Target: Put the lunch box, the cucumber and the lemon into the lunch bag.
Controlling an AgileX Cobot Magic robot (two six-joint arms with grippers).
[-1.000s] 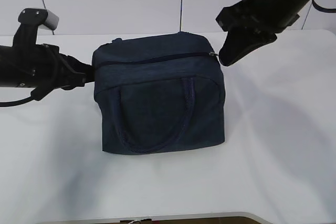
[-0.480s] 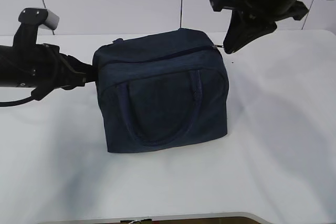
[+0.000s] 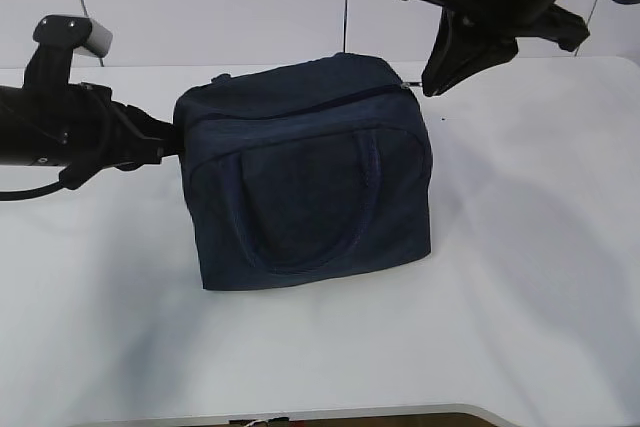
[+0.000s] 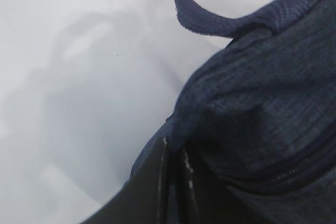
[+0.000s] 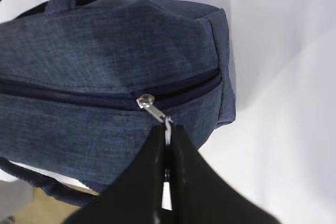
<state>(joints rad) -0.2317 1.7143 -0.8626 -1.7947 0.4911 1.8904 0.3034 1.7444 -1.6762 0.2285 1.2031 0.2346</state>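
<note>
Right hand point(image 5: 167, 145): black, smooth-surfaced, jaws closed together on the silver ring pull point(image 5: 168, 123) of the zipper point(image 5: 105, 98). In the exterior view this hand point(image 3: 430, 87) sits at the 1 o'clock corner of the lunch bag point(image 3: 305, 182), angled down from above.

Left hand point(image 4: 176, 166): glossy black, jaws closed on a fold of the bag's fabric at its end wall. In the exterior view the left hand point(image 3: 172, 139) meets the bag at the 9 o'clock side, with the arm lying level above the desk point(image 3: 540, 277).

Lunch bag: boxy, soft-sided, dark navy woven fabric with a fine heathered grain. It stands on the white, matte desk at centre, tilted slightly, with the 1 o'clock corner highest. A ribbed loop handle point(image 3: 310, 217) lies flat against the front wall in a U shape; a second handle point(image 4: 210, 17) of the same corded weave arches free at the far side, seen in the left wrist view. The zipper track is a darker navy strip running along the top edge. The slider sits near the right end of the track, and the track behind it is closed, so the interior is not visible and its contents cannot be determined.
</note>
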